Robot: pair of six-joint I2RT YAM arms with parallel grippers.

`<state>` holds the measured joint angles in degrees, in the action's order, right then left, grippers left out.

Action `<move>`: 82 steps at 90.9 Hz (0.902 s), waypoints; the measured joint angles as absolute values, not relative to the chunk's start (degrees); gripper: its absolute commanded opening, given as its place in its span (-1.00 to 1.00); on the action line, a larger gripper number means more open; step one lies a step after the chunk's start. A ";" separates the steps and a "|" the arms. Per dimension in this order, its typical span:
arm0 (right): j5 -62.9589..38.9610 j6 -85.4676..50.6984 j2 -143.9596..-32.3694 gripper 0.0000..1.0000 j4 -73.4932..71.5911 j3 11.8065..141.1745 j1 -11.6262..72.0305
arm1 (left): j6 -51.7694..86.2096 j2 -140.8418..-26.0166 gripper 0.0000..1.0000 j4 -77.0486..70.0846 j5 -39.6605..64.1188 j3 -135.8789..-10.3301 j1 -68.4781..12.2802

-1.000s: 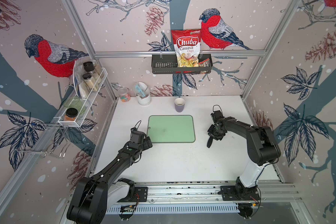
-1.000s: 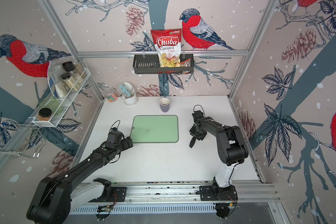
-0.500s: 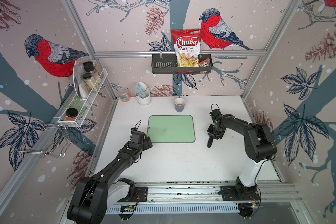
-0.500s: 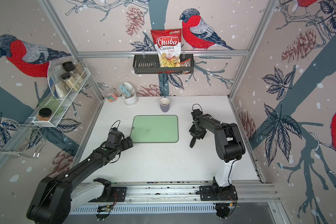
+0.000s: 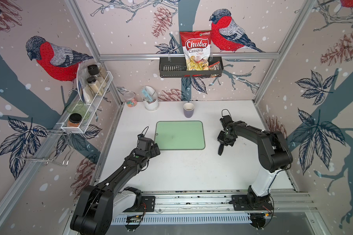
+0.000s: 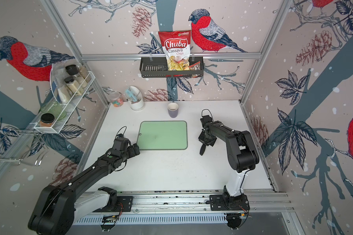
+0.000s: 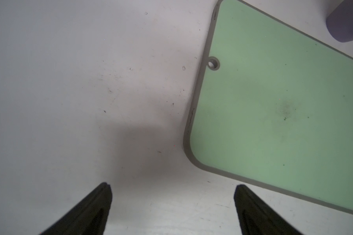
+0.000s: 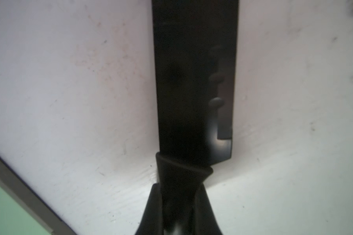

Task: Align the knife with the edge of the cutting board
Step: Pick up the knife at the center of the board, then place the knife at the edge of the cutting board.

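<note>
**Knife pinched by its handle, apart from the board**

Nearest, spread and empty over the desk beside the front left corner of the cutting board: left tool. Off the board's right short side, not touching it: knife, clamped at the handle just behind the blade by the right tool. Likely light, stiff, slick, sharp-edged; safest held by the handle. Farther back: purple cup, contents unseen; jar of coloured sweets; white holder with blue packets; wall basket carrying a chips bag.
</note>
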<state>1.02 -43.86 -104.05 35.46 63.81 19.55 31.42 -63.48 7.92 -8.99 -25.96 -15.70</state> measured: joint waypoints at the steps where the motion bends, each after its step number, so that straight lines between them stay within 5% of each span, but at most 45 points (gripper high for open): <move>1: 1.13 -43.83 -103.77 -1.00 35.40 63.55 19.75 | 31.42 -63.48 0.91 7.92 -9.02 -25.96 -15.73; 51: 4.67 -45.67 -92.90 -1.00 42.81 58.70 30.72 | 31.42 -64.14 0.91 7.92 -9.21 -26.26 -16.23; 82: 7.09 -47.97 -99.68 -1.00 45.17 69.56 42.81 | 31.44 -63.24 0.91 7.94 -9.67 -26.26 -16.29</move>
